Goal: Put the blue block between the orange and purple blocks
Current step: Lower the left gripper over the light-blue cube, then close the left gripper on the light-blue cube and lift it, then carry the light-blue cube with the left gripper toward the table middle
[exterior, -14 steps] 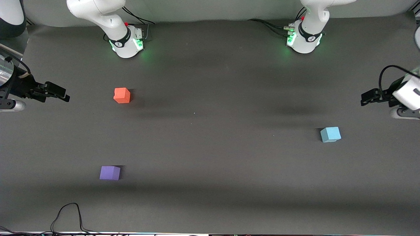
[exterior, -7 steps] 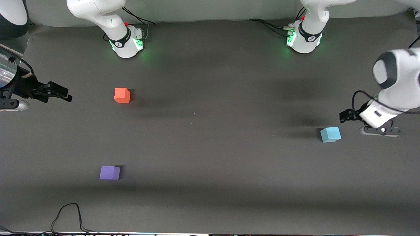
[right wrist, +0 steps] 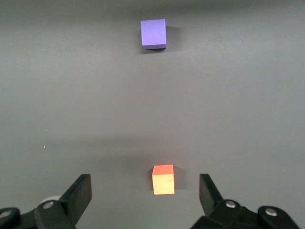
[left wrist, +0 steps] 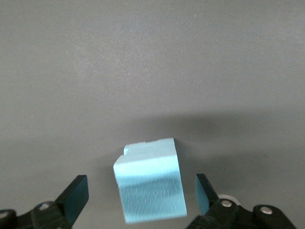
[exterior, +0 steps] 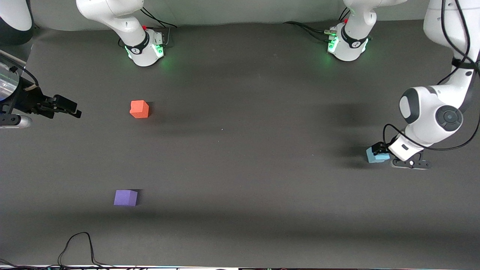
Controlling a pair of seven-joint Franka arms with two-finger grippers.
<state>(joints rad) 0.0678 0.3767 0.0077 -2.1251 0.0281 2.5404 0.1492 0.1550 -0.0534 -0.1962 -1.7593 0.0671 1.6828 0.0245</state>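
Observation:
The sky-blue block (exterior: 373, 155) sits on the grey table toward the left arm's end. My left gripper (exterior: 381, 149) is low over it and open. In the left wrist view the blue block (left wrist: 150, 181) lies between the two spread fingers with a gap on each side. The orange block (exterior: 139, 109) and the purple block (exterior: 125, 198) stand toward the right arm's end, the purple one nearer the front camera. My right gripper (exterior: 69, 107) waits open, high above the table. The right wrist view shows the orange block (right wrist: 163, 180) and the purple block (right wrist: 153, 33).
The two arm bases (exterior: 144, 50) (exterior: 347, 47) stand along the edge farthest from the front camera. A black cable (exterior: 78, 243) loops over the table edge nearest the front camera, close to the purple block.
My left arm has swung in from the table's end and come down over the blue block, its fingers still above it. The right arm and all three blocks have stayed put.

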